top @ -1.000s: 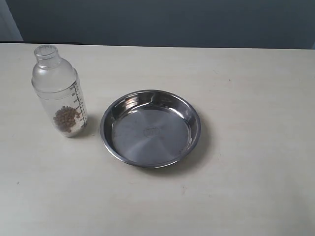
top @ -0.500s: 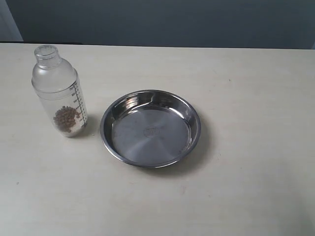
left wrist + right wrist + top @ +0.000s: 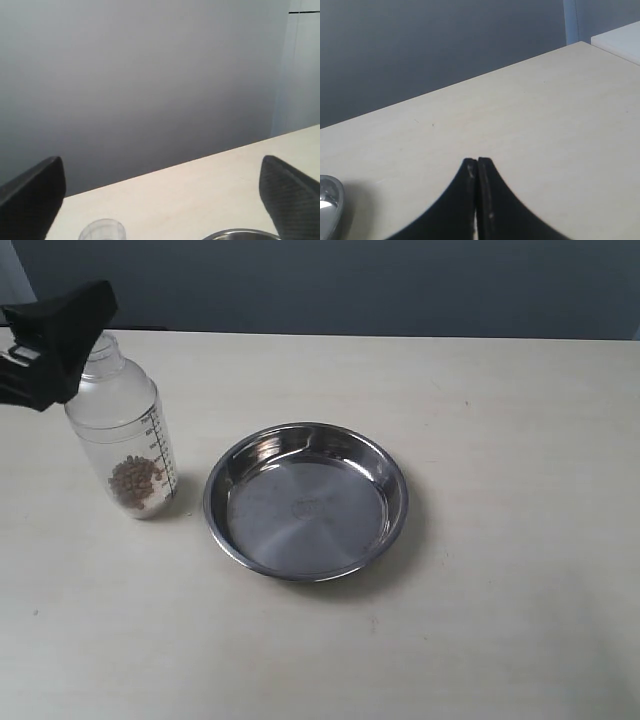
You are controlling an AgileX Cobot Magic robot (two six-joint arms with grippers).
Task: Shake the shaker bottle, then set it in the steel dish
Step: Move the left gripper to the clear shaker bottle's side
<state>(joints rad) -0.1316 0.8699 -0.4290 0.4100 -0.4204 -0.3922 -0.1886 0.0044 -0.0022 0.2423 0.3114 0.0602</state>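
Observation:
The shaker bottle (image 3: 125,435) stands upright on the table at the left, brown pellets at its bottom. To its right lies the steel dish (image 3: 306,500) with nothing in it. My left gripper (image 3: 55,340) has come in from the left edge, its black finger in front of the bottle's cap. In the left wrist view the fingers (image 3: 30,197) stand wide apart, with the bottle's cap (image 3: 102,231) low between them and the dish rim (image 3: 245,234) at the edge; the gripper (image 3: 162,192) holds nothing. My right gripper (image 3: 477,162) is shut on nothing, over bare table.
The pale table (image 3: 500,390) stretches to the right of the dish and towards the front. A dark wall (image 3: 350,280) runs behind the table's far edge. A sliver of the dish (image 3: 327,205) shows in the right wrist view.
My left gripper has entered the exterior view from the left and now sits by the bottle's cap. Bottle and dish have not moved.

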